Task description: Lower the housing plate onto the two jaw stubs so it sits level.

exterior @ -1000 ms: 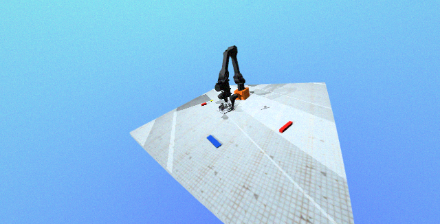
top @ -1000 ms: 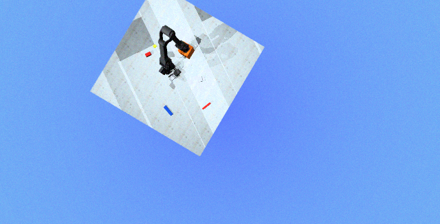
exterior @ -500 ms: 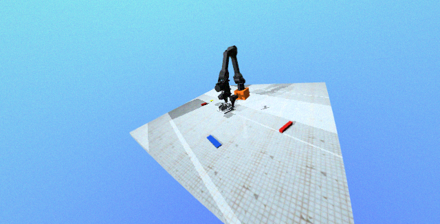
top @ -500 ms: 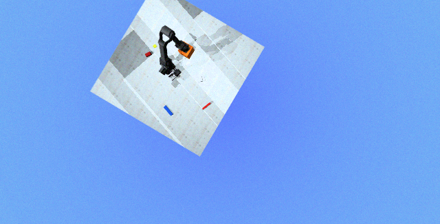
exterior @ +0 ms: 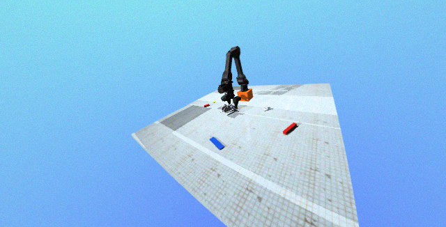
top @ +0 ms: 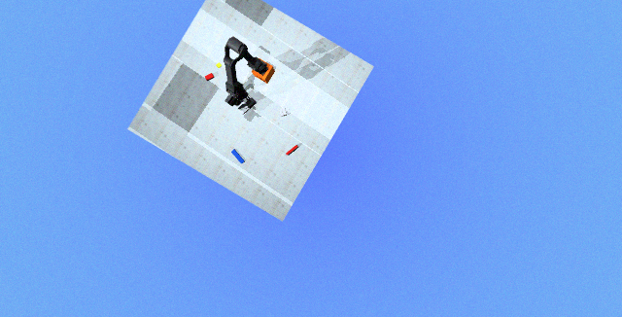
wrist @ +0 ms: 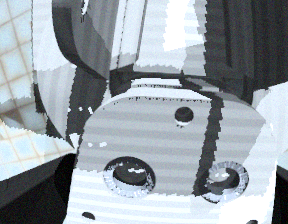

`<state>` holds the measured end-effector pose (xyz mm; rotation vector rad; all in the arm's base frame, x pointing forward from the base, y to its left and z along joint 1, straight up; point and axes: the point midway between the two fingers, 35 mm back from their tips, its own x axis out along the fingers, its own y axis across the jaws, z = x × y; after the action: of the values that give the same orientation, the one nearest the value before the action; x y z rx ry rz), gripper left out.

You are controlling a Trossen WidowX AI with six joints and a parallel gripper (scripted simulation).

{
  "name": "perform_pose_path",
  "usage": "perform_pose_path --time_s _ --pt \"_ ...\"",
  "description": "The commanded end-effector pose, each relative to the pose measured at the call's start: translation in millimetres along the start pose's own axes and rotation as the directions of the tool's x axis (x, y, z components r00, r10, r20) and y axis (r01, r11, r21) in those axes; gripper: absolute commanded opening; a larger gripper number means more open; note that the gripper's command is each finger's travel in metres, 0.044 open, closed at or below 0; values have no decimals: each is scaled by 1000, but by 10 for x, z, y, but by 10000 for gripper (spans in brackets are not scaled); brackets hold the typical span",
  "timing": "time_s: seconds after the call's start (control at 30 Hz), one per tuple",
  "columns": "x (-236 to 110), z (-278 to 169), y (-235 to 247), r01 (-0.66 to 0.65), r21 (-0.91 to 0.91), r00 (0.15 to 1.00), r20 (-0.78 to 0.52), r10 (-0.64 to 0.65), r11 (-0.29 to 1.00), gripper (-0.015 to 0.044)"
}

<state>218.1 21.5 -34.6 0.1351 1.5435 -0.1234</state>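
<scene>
The housing plate, light grey with two large round holes and a smaller one, fills the lower middle of the wrist view. My gripper is shut on it, with dark fingers at its left and right edges. Grey curved parts show beyond the plate, but I cannot tell which are the jaws. The pins and jaw stubs are not distinguishable. In the top and exterior views the cluster under the gripper is too small to tell whether the plate is level or touches the stubs.
A blue bar and a red bar lie on the table. A small grey piece lies beside the gripper. A red block and a yellow block lie near the arm. The orange block is at the arm's base.
</scene>
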Motion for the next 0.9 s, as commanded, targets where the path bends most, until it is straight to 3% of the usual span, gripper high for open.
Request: perform_pose_path --time_s 0.0,0.87 --pt "21 2 -8 4 -4 1000 1 -4 1000 351" --pt "71 2 -8 4 -3 1000 1 -4 1000 351"
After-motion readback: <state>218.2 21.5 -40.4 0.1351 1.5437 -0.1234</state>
